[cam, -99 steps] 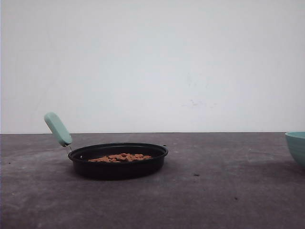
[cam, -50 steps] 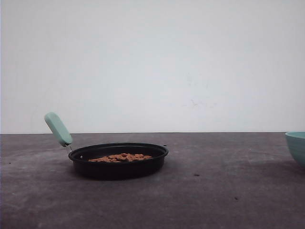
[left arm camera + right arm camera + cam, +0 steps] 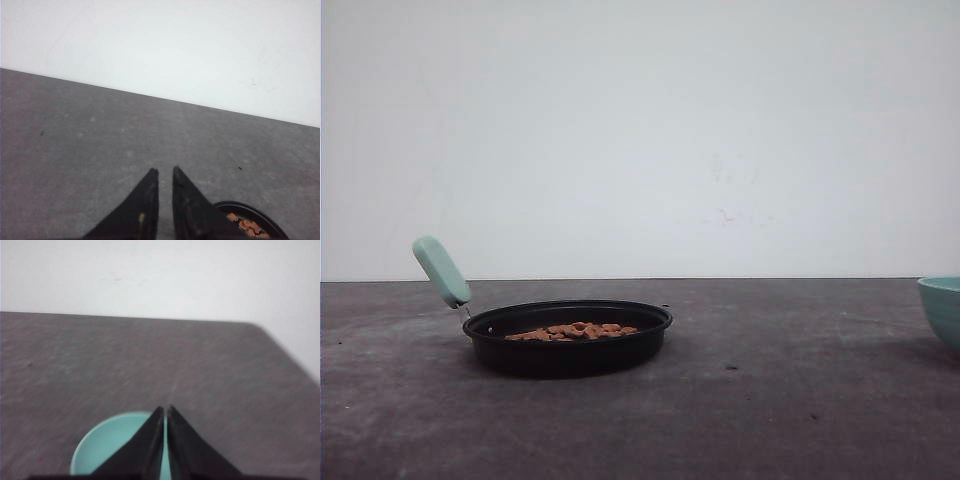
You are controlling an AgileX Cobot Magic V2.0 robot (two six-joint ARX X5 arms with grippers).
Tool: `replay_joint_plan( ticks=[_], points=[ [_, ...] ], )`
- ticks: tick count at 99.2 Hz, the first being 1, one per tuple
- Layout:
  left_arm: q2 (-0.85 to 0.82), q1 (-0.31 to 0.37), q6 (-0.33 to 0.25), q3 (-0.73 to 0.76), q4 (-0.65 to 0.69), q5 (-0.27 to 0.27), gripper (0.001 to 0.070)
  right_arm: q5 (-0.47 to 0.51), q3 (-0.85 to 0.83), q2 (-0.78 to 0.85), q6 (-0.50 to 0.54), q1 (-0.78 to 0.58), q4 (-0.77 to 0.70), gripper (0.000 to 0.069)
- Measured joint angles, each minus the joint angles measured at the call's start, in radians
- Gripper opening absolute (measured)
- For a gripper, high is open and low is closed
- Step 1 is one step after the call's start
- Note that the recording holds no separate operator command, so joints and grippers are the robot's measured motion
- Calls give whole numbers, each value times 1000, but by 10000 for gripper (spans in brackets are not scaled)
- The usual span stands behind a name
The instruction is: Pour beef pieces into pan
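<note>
The black pan (image 3: 567,345) sits on the dark table left of centre, its pale mint handle (image 3: 441,270) sticking up to the left. The beef pieces (image 3: 572,330) lie in a low reddish-brown heap inside it. In the left wrist view my left gripper (image 3: 164,172) hangs over bare table beside the pan (image 3: 260,212), where a few beef pieces (image 3: 245,225) show. Its jaws are shut to a thin slit with nothing between them. My right gripper (image 3: 165,409) is shut and empty above a teal bowl (image 3: 107,447).
The teal bowl (image 3: 942,305) stands at the table's far right edge in the front view. A plain white wall rises behind the table. The table's right corner (image 3: 260,327) lies beyond the right gripper. Small dark specks (image 3: 730,366) dot the tabletop.
</note>
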Motion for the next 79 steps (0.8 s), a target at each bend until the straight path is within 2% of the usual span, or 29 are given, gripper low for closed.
replay_joint_plan(
  ticks=[8, 28, 79],
  points=[
    [0, 0, 0, 0, -1, 0, 25, -63, -42, 1, 19, -21, -40, 7],
    [0, 0, 0, 0, -1, 0, 25, -84, -45, 1, 33, -53, -177, 7],
    [0, 0, 0, 0, -1, 0, 25, -79, -45, 0, 13, -16, -175, 7]
  ],
)
